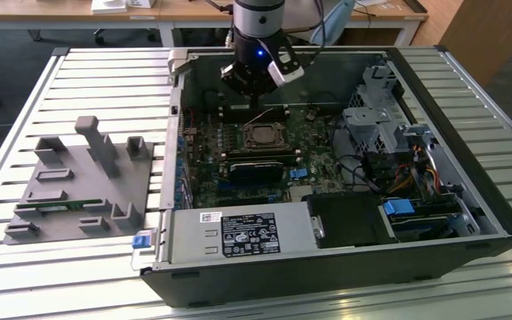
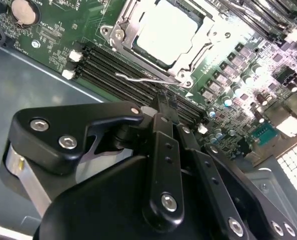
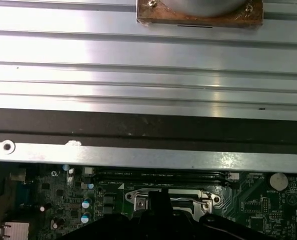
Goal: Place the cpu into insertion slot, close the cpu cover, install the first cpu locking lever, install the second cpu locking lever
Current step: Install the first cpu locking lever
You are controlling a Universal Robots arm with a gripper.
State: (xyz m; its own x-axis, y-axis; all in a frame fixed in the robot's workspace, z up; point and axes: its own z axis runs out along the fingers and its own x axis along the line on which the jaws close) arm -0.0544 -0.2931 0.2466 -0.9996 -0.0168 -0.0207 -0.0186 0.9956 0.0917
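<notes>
The hand [image 2: 166, 107] hovers over the motherboard inside the open computer case [image 1: 469, 200], its fingertips pressed together with nothing visibly pinched between them — and just ahead of those tips lies a thin wire locking lever [image 2: 146, 78]. In the second wrist view the lever stands raised as a long, slightly curved line at the near edge of the insertion slot [image 2: 119, 34], slanting out over the black memory slots [image 2: 113, 67] beside it, its free end pointing away from the hinge screw at the socket corner. The cpu [image 2: 166, 31] sits flat in the slot, its pale metal top showing through the window of the cpu cover [image 2: 208, 30], which looks lowered over it. In the exterior view the hand [image 1: 254, 101] stands upright at the socket's [image 1: 263, 135] far side, the grey fixture [image 1: 83, 187] well apart on the slatted table [image 1: 105, 80].
</notes>
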